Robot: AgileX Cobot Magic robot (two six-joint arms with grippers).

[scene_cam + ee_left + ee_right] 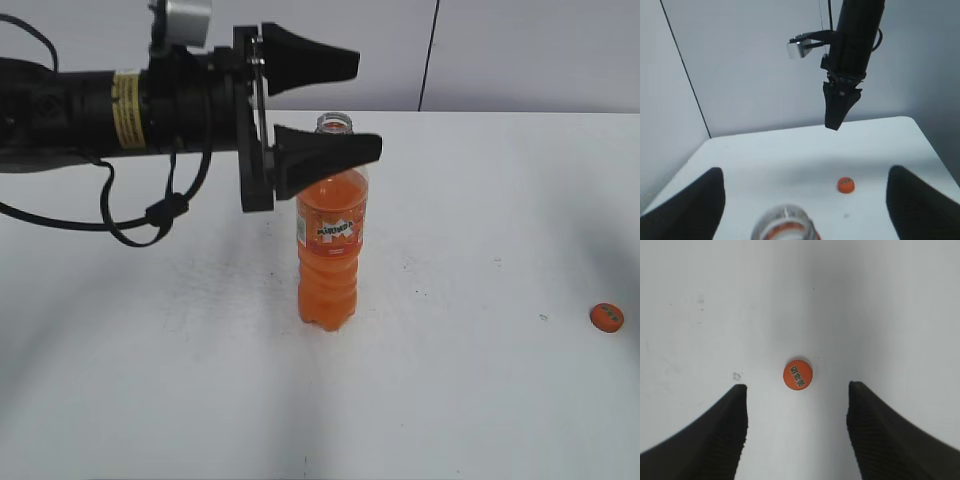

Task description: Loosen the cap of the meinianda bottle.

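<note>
The meinianda bottle (330,250) stands upright mid-table, full of orange drink, its clear neck open with no cap on it. Its mouth shows blurred at the bottom of the left wrist view (786,225). The orange cap (606,317) lies flat on the table far to the right; it also shows in the left wrist view (846,185) and the right wrist view (798,374). My left gripper (368,104) is open and empty, its jaws level with the bottle's neck, one above and one in front of it (805,171). My right gripper (797,390) is open and empty, hanging above the cap (834,122).
The white table (480,400) carries only the bottle and the cap. A grey wall stands behind the table's far edge (500,111). The left arm and its cable (130,220) reach in from the left above the table.
</note>
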